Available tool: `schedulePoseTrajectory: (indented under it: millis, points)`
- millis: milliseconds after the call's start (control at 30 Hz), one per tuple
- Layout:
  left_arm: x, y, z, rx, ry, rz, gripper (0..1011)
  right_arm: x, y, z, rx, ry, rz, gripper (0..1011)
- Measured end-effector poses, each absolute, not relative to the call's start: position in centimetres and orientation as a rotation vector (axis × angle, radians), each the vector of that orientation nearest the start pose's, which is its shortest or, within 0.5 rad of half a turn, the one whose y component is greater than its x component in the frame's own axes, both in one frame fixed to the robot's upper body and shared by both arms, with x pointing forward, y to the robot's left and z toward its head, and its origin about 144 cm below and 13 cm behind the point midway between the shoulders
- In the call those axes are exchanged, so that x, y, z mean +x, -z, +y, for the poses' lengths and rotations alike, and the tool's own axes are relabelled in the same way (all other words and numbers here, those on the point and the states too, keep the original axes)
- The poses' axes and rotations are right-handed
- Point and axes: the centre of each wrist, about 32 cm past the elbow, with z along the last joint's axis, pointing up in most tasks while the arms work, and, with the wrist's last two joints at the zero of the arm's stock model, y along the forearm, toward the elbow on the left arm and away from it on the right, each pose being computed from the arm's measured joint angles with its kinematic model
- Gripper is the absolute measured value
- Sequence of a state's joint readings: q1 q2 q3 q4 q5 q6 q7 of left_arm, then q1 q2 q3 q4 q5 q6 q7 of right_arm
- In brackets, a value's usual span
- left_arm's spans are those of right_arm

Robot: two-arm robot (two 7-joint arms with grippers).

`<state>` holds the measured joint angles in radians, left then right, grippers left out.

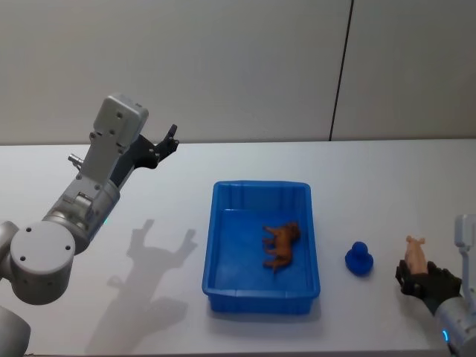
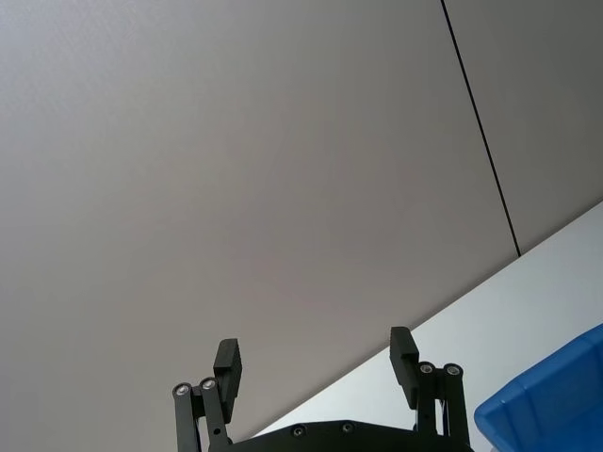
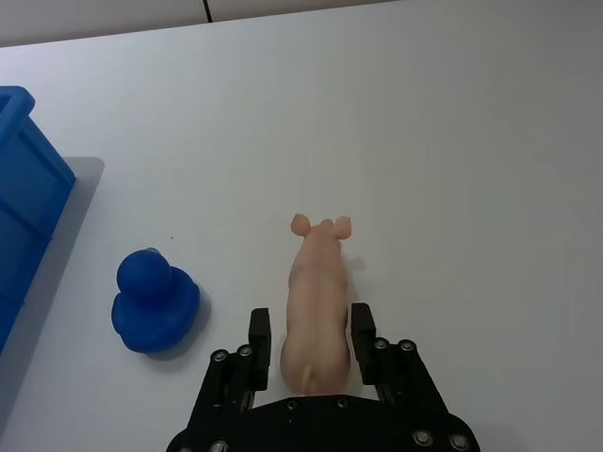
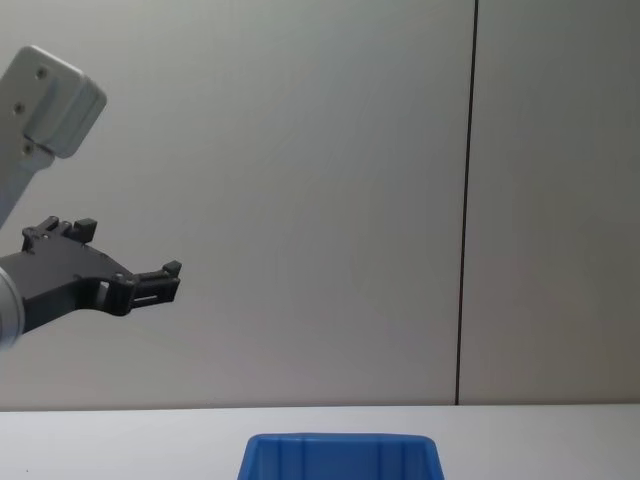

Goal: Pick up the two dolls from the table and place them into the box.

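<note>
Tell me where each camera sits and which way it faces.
Head view: high, facing forward and down on table and box; left tool raised at left, right tool lower right.
Left wrist view: on the raised arm, facing the wall past its open tool.
Right wrist view: over the table, facing pink pig at its tool, blue duck.
Chest view: low, facing forward at the wall; left tool, box rim.
Shared: head and right wrist views show pig, duck, box.

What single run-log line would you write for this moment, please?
left end effector: raised, open, empty | right end effector: straddling pink pig | blue duck: on table | brown toy: in box
</note>
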<state>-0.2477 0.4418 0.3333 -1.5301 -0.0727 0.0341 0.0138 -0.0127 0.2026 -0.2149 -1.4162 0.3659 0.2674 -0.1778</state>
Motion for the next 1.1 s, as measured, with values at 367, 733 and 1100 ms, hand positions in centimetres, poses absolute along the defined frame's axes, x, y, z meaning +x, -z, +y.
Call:
schedulePoseTrajectory:
  millis: [367, 733, 1100]
  points:
    - [51.2, -119.9, 26.4, 0.246, -1.302, -0.379, 1001, 44.5, -108.2, -22.6, -0.299, 1.527, 0.455, 371]
    - [51.2, -119.9, 26.4, 0.246, -1.302, -0.379, 1001, 44.9, -109.9, -21.9, -0.216, 1.477, 0.380, 371]
    - [51.2, -119.9, 26.4, 0.246, -1.302, -0.379, 1001, 45.4, -111.9, -20.7, -0.116, 1.346, 0.289, 371]
